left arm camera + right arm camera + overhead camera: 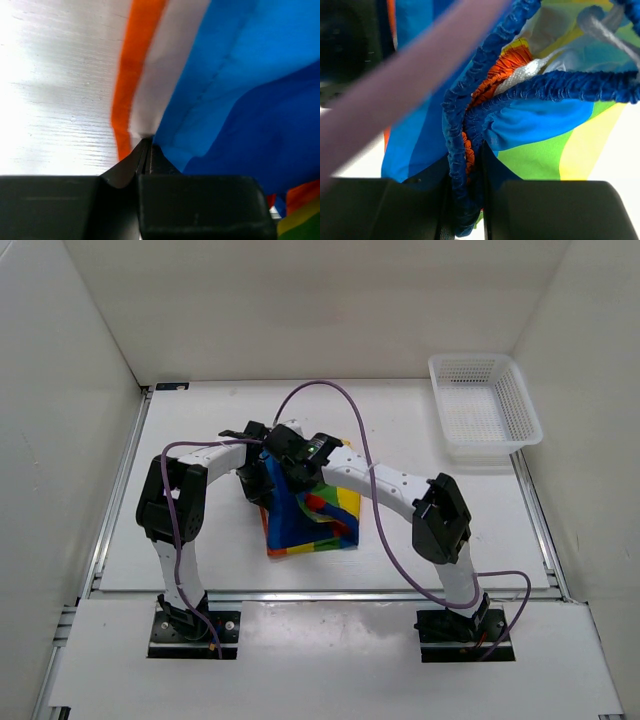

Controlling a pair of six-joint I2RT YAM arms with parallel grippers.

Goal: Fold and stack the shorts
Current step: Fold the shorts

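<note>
While both arms arch inward, the left gripper (146, 144) pinches the shorts (310, 525) at an edge. The right gripper (469, 170) clamps their gathered waistband (454, 125).

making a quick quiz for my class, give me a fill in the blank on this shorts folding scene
The shorts are pinched by ___ arms at once. The right fingers clamp a gathered ___ elastic edge. The left fingers pinch cloth where blue, white and ___ bands meet. The white mesh basket sits at the far ___ corner of the table. Missing words: both, blue, orange, right.
</note>
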